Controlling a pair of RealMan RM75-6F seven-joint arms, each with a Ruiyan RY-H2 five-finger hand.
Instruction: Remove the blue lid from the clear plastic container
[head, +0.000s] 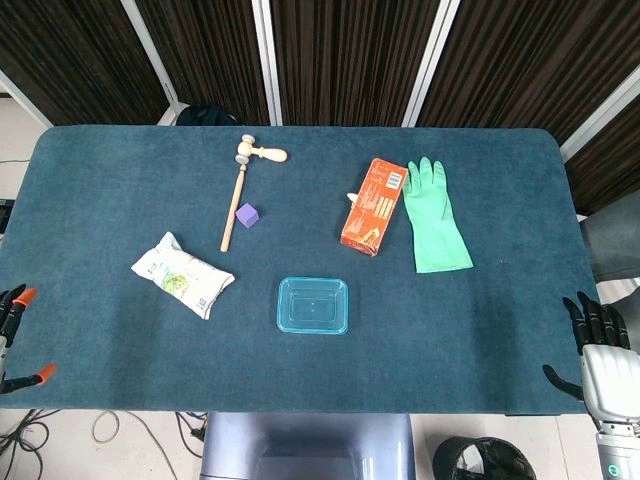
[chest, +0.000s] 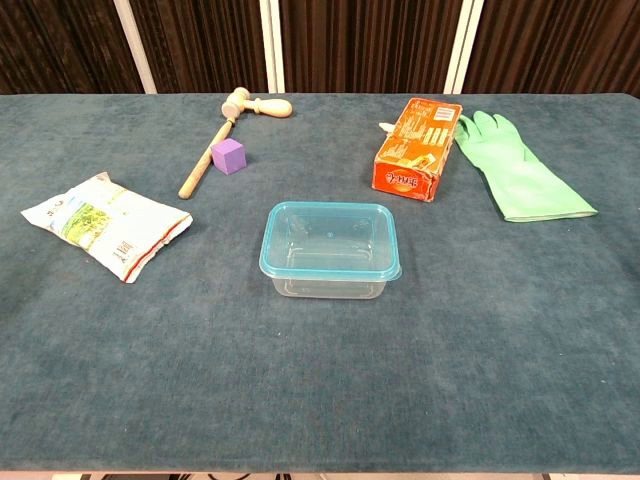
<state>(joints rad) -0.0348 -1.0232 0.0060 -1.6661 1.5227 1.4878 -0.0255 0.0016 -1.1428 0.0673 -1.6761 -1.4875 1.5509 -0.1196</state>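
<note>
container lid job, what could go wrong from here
The clear plastic container stands free on the table, so pulling the blue lid with one hand may just lift or slide it. Both hands, left hand and right hand, sit at the table's edges; a long reach could brush the snack bag.

I work in what looks like a lab or test room, not a home; my counter (head: 120, 180) is draped edge to edge in dark teal cloth; behind it hang dark slatted blinds (head: 340, 55) between white posts (head: 265, 60); loose cables (head: 110, 428) lie on the bare floor below the near edge; the things laid out are an unrelated mix, a wooden mallet (head: 243, 180), a purple cube (head: 247, 215), a green rubber glove (head: 434, 218), an orange box (head: 374, 206), spaced apart like test props.
</note>
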